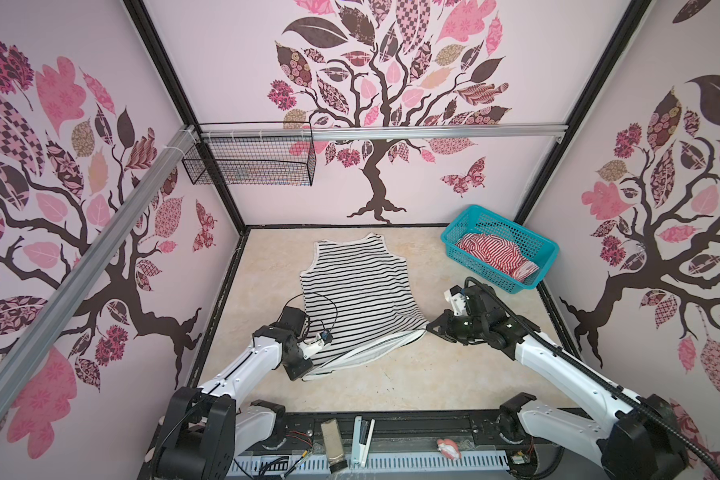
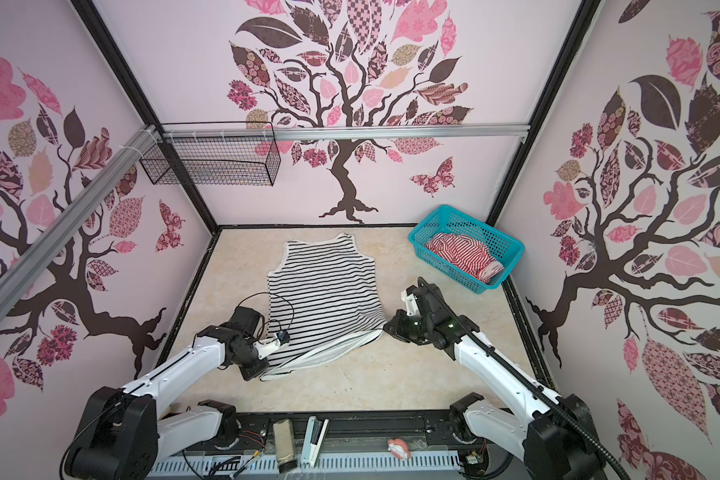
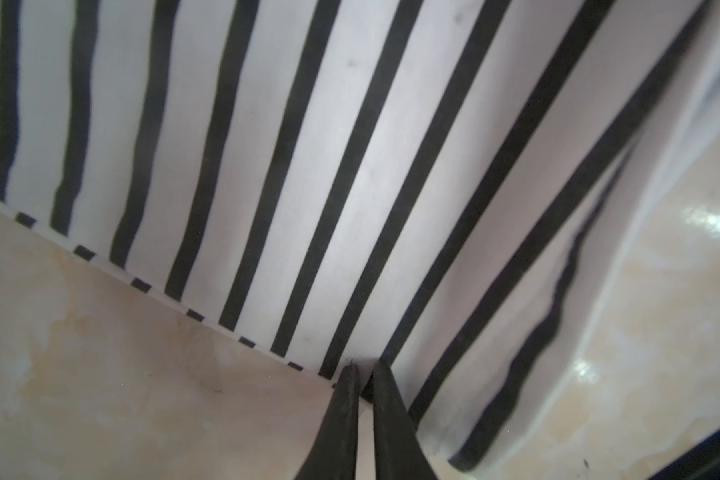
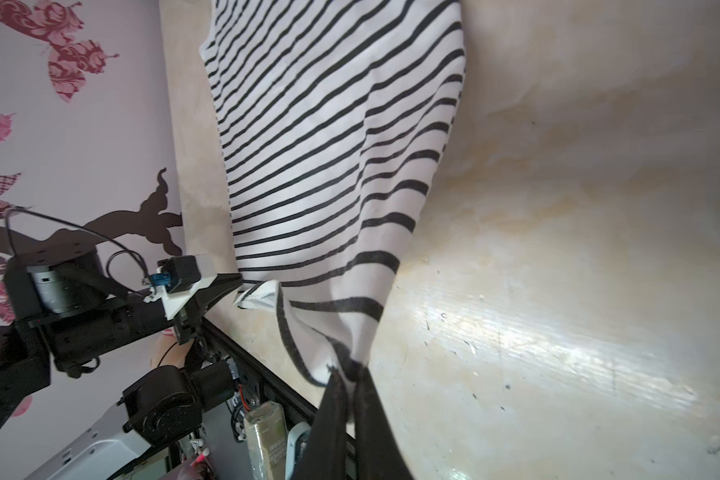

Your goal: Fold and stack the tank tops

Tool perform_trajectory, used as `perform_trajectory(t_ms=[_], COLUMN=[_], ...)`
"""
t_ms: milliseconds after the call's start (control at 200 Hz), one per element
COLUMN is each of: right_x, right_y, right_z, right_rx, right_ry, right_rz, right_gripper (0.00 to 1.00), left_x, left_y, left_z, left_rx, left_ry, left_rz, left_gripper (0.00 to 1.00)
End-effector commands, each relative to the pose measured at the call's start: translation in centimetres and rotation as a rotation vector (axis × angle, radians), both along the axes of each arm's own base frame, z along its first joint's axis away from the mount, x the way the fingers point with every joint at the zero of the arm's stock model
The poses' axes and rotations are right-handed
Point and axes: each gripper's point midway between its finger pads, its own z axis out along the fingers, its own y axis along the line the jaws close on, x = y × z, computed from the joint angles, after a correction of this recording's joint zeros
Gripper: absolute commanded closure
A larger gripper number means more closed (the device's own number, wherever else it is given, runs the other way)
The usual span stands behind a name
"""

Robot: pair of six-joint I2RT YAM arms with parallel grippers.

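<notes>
Back and left of the black-and-white striped knit tank top [image 1: 350,286] [image 2: 321,286], a black wire basket [image 1: 250,160] hangs from the metal rail. The white left arm [image 1: 246,365] reaches to the top's near left hem corner. The left jaws stand almost together, pinching that corner, as the left wrist view [image 3: 308,166] shows.

The top lies spread on the beige marbled desk [image 1: 433,374], neck towards the back wall, hem towards the robot. The hem edge runs slanted between the two grips.

At the top's near right hem corner, the right jaws of the white right arm [image 1: 558,365] are closed on the fabric [image 4: 329,145].

Back and right of the top, the red-and-white striped tank top [image 1: 491,253] [image 2: 458,253] lies crumpled inside a teal plastic mesh basket [image 1: 508,282] [image 2: 474,282].

Nearer than the top, on the black base rail, stands a small wrapped pack [image 4: 267,440]. Its printed label is too blurred to read.
</notes>
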Motion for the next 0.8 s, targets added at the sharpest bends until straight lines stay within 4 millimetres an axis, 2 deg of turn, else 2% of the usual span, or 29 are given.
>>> perform_trajectory(t_ms=[0,140,310,415,475,555,640,720,795], right_x=[-1.1,-2.2,-3.9,-4.9,-5.3,-5.2,-4.7,-3.8,-3.0], right_y=[-1.4,-3.0,-4.2,-4.9,-5.4,-5.5,-5.4,-5.2,-4.4], right_z=[-3.1,-6.3,-10.4,-12.8,-13.5,-13.4,-12.4,-10.6,-8.5], right_rx=[-0.094,-0.181,-0.236,-0.265,-0.291,-0.289,-0.284,-0.266,-0.214], right_ry=[0.056,0.103,0.172,0.224,0.239,0.232,0.197,0.148,0.098], right_rz=[-0.015,-0.034,-0.042,-0.058,-0.066,-0.068,-0.078,-0.084,-0.084], right_gripper=[0.90,0.90,0.88,0.81,0.72,0.58,0.51,0.50,0.51], left_x=[-1.3,-2.0,-3.1,-3.2,-3.3,-3.4,-3.2,-2.4,-1.1], left_y=[-0.1,-0.4,-0.2,0.0,0.2,0.6,1.0,0.9,0.0], left_z=[0.1,0.8,0.4,0.3,0.2,0.0,0.1,0.8,2.5], left_rx=[-0.011,-0.032,-0.010,0.007,0.023,0.050,0.074,0.069,0.024], left_ry=[0.015,0.012,0.036,0.025,0.023,0.028,0.013,-0.020,-0.078], left_rz=[-0.023,-0.042,-0.068,-0.078,-0.088,-0.101,-0.110,-0.107,-0.081], left_gripper=[0.88,0.88,0.87,0.87,0.87,0.87,0.88,0.88,0.88])
